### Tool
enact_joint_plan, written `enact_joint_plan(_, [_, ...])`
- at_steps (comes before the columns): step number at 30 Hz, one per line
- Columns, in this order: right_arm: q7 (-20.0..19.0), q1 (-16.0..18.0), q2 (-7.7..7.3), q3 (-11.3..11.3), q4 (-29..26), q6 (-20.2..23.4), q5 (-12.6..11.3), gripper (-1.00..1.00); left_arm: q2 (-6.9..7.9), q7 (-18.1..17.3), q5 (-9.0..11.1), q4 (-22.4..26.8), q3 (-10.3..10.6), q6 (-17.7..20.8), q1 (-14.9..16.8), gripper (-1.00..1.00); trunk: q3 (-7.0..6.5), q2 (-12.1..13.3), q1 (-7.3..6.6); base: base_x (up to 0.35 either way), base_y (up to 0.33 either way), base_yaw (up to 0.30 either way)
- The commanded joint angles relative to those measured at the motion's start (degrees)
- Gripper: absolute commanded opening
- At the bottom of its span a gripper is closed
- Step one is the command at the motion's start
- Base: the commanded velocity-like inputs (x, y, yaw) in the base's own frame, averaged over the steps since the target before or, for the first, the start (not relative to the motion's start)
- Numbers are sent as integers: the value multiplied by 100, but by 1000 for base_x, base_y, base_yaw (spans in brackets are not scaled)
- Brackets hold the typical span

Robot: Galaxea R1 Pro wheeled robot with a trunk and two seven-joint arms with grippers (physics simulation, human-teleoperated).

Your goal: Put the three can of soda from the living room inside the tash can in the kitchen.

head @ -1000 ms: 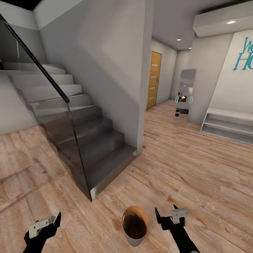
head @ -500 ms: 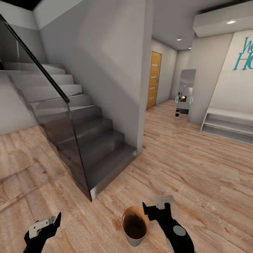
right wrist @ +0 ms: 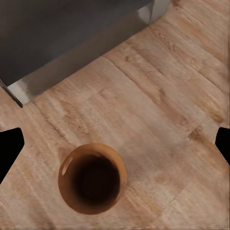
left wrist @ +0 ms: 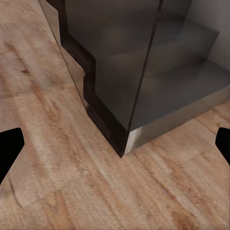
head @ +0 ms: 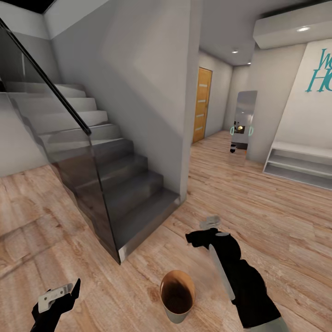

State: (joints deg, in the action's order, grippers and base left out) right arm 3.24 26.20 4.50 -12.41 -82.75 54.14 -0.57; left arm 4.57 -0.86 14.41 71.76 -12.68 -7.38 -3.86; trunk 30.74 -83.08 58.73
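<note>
Standing on the wood floor (head: 276,221) just in front of the robot, near the foot of the grey staircase (head: 115,184), the tash can (head: 177,295) looks empty, its copper-brown inside showing no soda cans. The right gripper (head: 203,233) hangs above and beyond the bin with its fingers spread wide and nothing between them, and the left gripper (head: 60,293), low at the near left, is equally wide and bare. By my reckoning the task has barely begun: all three cans must yet be fetched and dropped in.
</note>
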Motion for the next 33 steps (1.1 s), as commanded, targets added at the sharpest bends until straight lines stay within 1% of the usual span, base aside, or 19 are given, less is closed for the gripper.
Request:
enact_joint_plan(1, [2,356,9,7,221,295,-7,100,0,2,-3,-4,2,3,0,100,0,0,0,0,0,0])
enact_joint_plan(3, [5,712,18,11,555,480,-9,100,0,1,-5,-7,5,5,0,100,0,0,0,0,0,0])
enact_joint_plan(4, [7,1073,25,39,990,586,-11,100,0,0,-6,-7,7,5,0,100,0,0,0,0,0,0])
enact_joint_plan(5, [4,1252,26,86,1242,586,-11,100,0,-1,-7,-7,8,6,0,100,0,0,0,0,0,0])
enact_joint_plan(6, [-2,1426,28,164,1518,586,-12,100,0,-1,-7,-6,9,6,0,100,0,0,0,0,0,0])
enact_joint_plan(8, [-15,1769,30,398,2130,586,-12,100,0,-1,-6,-5,10,7,0,100,0,0,0,0,0,0])
enact_joint_plan(12, [-49,2454,18,881,3611,586,-13,100,0,-2,-2,-4,8,8,0,100,0,0,0,0,0,0])
enact_joint_plan(14, [-57,2797,1,1034,4422,586,-13,100,0,-3,-1,-4,7,8,1,100,0,0,0,0,0,0])
enact_joint_plan(16, [-62,3126,-11,1134,5142,586,-10,100,0,-3,-1,-4,7,9,1,100,0,0,0,0,0,0])
enact_joint_plan(18, [-62,3398,-21,1198,5670,586,-10,100,0,-6,0,-4,7,9,0,100,0,0,0,0,0,0])
enact_joint_plan(20, [-57,3581,-27,1239,6010,577,-8,100,0,-8,0,-4,8,9,1,100,0,0,0,0,0,0])
enact_joint_plan(23, [-45,3742,-32,1276,6316,518,-6,100,0,-9,0,-2,10,9,0,100,0,0,0,0,0,0])
enact_joint_plan(33, [-22,3882,-43,1313,6774,452,-2,100,0,-11,0,25,11,9,-7,100,0,0,0,0,0,0])
